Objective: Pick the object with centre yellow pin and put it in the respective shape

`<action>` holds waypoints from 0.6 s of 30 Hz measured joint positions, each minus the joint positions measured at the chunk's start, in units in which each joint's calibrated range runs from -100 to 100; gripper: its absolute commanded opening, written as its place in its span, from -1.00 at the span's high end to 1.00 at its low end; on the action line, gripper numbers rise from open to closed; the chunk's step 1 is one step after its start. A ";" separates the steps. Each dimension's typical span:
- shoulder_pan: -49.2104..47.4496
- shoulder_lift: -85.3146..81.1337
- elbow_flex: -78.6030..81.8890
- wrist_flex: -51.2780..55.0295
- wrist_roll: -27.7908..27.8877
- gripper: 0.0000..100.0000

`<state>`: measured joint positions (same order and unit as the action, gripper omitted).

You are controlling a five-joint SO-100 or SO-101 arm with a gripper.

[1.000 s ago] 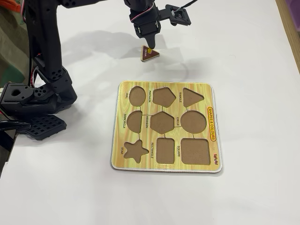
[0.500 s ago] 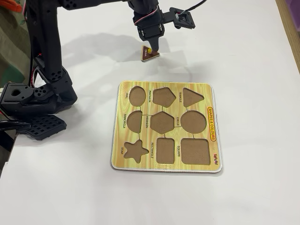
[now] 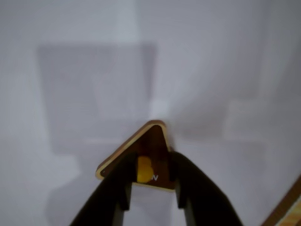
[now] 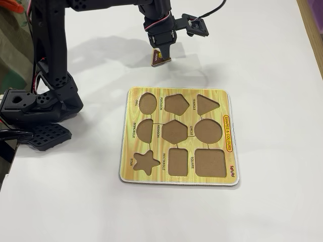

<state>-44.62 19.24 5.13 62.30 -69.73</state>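
If it lifts now, your gripper [image 3: 151,181], nearly closed on only the yellow knob [image 3: 144,168], could let the triangle piece [image 3: 146,149] swing or slip.

Fixed view high, wide; wrist view close; both show triangle piece [image 3: 141,155]

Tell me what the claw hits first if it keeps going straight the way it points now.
The claw points down at the triangle piece, its fingers either side of the yellow knob. It would likely meet that piece first, then the white table under it; contact can't be judged.
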 measured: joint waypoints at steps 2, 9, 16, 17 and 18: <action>0.00 0.00 0.00 0.00 0.00 0.83; 0.00 0.00 0.00 0.00 0.00 0.83; -0.47 -1.29 3.51 0.00 0.00 0.83; -0.65 -1.72 4.50 0.00 0.00 0.83; -0.75 -2.32 5.58 0.00 0.00 0.83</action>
<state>-45.37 16.92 10.70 62.30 -69.73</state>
